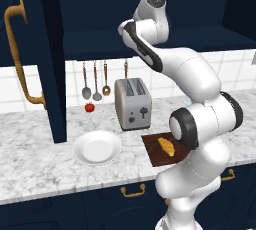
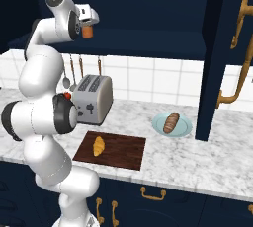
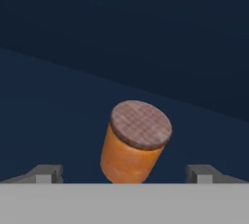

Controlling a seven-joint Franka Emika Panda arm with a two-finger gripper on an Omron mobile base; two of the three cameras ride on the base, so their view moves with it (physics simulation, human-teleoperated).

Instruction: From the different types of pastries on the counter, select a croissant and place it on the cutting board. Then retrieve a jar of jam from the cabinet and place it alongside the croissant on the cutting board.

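You have the gripper [image 3: 124, 174] raised inside the open cabinet [image 2: 148, 18], well above the counter [image 2: 188, 162]. Its 2 fingertips [image 3: 46, 173] stand wide apart, 1 at each side, and they clamp nothing.

The cabinet's dark navy interior lies ahead of the gripper and around it. In the right base view its open door [image 2: 222, 53], with a curved brass handle [image 2: 239, 48], hangs far to the gripper's right; in the left base view a door [image 1: 35, 54] with the same kind of handle stands at the far left.

The marbled counter runs well below the gripper. On it, almost straight beneath, stands a silver toaster [image 2: 94, 97], and in front of the toaster lies the board [image 2: 113, 151].

A plate [image 2: 172, 125] sits on the counter below and to the gripper's right, with the brown bun [image 2: 171, 122] lying on it. A second, white plate [image 1: 97, 147] shows in the left base view, left of the board.

The jar [image 3: 133, 142] stands on the cabinet floor between the 2 fingertips, just ahead of them, lid up; in the hand view no contact shows.

The croissant [image 2: 99, 145] lies on the board's left part, far below the gripper.
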